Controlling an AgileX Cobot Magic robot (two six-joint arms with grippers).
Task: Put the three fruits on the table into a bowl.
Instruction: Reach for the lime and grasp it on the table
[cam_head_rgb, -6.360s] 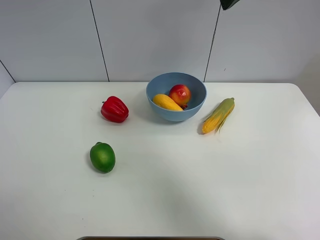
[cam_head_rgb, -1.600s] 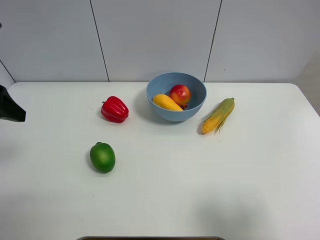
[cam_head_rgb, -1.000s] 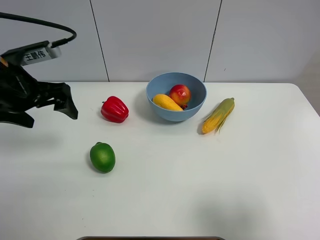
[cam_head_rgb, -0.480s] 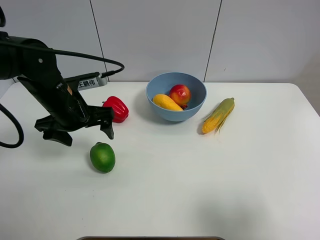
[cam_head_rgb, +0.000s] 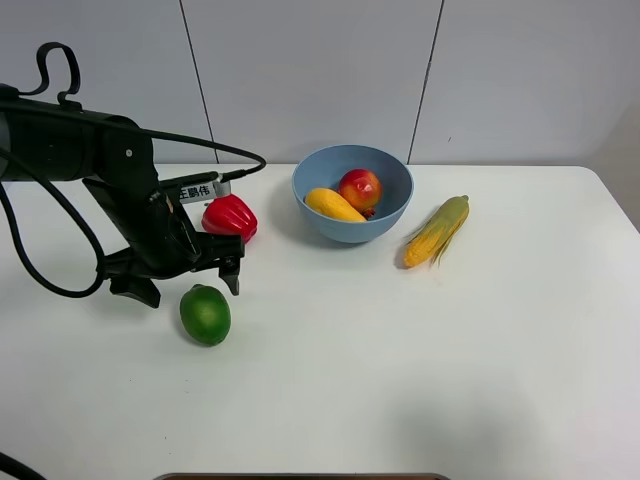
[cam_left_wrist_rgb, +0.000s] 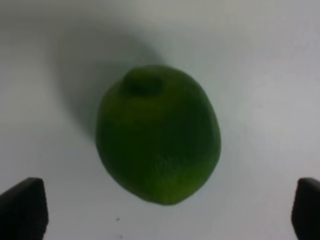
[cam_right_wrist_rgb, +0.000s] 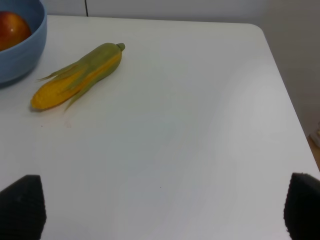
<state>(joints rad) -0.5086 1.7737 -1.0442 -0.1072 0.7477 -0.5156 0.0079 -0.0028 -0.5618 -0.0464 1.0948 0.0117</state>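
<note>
Three fruits: one mango (cam_head_rgb: 334, 205) and one pomegranate (cam_head_rgb: 359, 188) in the one bowl (cam_head_rgb: 352, 228); one lime (cam_head_rgb: 205, 314) on the table (cam_head_rgb: 450, 350), near-left, just near of one pepper (cam_head_rgb: 232, 217). One corn cob (cam_head_rgb: 437, 230) right of bowl. Left gripper (cam_head_rgb: 190, 288) has come in from the left and is now over the lime, fingers spread, gripping nothing. Right gripper (cam_right_wrist_rgb: 161, 210) spread, empty. Lime's long axis runs roughly near-far.

I see bare white counter (cam_head_rgb: 330, 350) either side of the glossy green oval lime (cam_left_wrist_rgb: 158, 149), inside my left pincer's (cam_head_rgb: 189, 287) wide-apart jaws; the ribbed red bell pepper (cam_head_rgb: 232, 220) crowds my arm.
</note>
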